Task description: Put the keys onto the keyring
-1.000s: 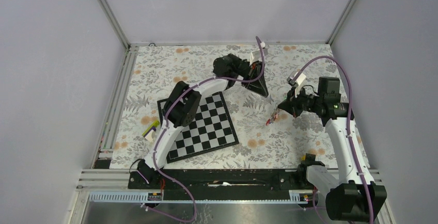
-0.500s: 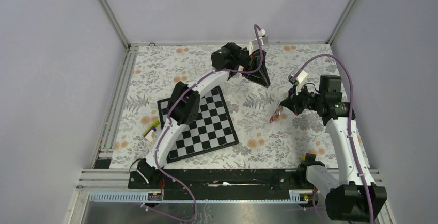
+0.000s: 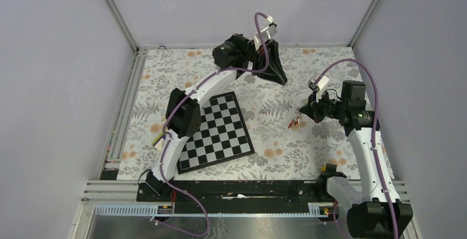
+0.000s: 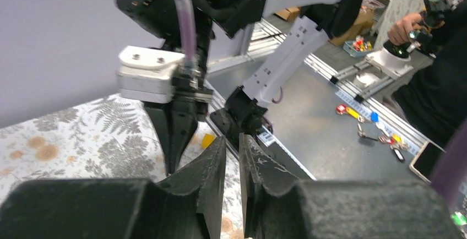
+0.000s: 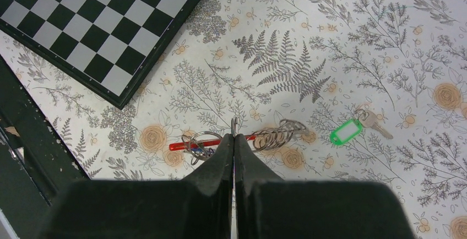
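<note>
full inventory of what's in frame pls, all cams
cloth: 1, floral, spread across the workspace.
chessboard: 1, black-white, near left of the cloth.
keyring: 1, red, at the tips of the right gripper.
silver rings: a cluster, along the keyring.
key: 1, green tag, beside the rings.
small object: 1, yellow-purple-white, left of the chessboard.
loose keys: several, coloured tags, on a grey bench off-table.
person: 1, dark clothes, by that bench.
left gripper: black, raised at the far side, slightly ajar, empty.
right gripper: black, shut; grip on keyring unclear.
</note>
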Controlling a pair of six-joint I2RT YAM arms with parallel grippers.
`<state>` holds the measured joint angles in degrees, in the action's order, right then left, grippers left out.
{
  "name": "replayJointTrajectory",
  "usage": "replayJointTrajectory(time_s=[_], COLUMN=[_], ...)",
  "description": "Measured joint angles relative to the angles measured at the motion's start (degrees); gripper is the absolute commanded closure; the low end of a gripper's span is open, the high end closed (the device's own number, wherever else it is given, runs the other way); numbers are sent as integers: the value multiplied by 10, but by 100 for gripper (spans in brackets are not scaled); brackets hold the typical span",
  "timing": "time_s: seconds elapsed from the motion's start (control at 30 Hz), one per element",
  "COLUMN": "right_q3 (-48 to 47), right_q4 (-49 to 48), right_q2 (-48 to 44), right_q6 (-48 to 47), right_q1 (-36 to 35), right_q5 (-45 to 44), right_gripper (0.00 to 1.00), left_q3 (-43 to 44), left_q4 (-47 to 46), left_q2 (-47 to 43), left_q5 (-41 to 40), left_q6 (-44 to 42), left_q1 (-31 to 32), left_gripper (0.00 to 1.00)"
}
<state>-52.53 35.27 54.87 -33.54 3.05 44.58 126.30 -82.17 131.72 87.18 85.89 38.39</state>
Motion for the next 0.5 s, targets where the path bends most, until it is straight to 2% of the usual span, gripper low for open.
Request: replayJointTrajectory(time_s=[0.07,0.1,0.17,0.23,0.27,0.4,0.5], right_q3=[0,0,0,0,0,-1,-6], right_q4=[0,0,0,1,1,5,14], right_q2=[-3,-4,-4,-5,-7,-17,-24], right_q6=[0,0,0,0,0,0,0], right_q1=[0,0,0,0,0,0,0], right_q5=[0,0,0,0,0,0,0], right_gripper=[100,100,100,100,100,100,100], left_q3=[7,17,47,86,109,128,103], left_q4=[67,116,237,364,450,681,788], left_q2=[-2,-2,-2,-2,-3,-24,-42], left_q5=[-23,-37,-69,-106,-137,-252,-341], left_q6=[-46,-78,-156,-245,-304,-503,-622], left_q1=[-3,-5,-12,-17,-21,-26,-26], left_gripper=[74,68,60,59,56,43,37])
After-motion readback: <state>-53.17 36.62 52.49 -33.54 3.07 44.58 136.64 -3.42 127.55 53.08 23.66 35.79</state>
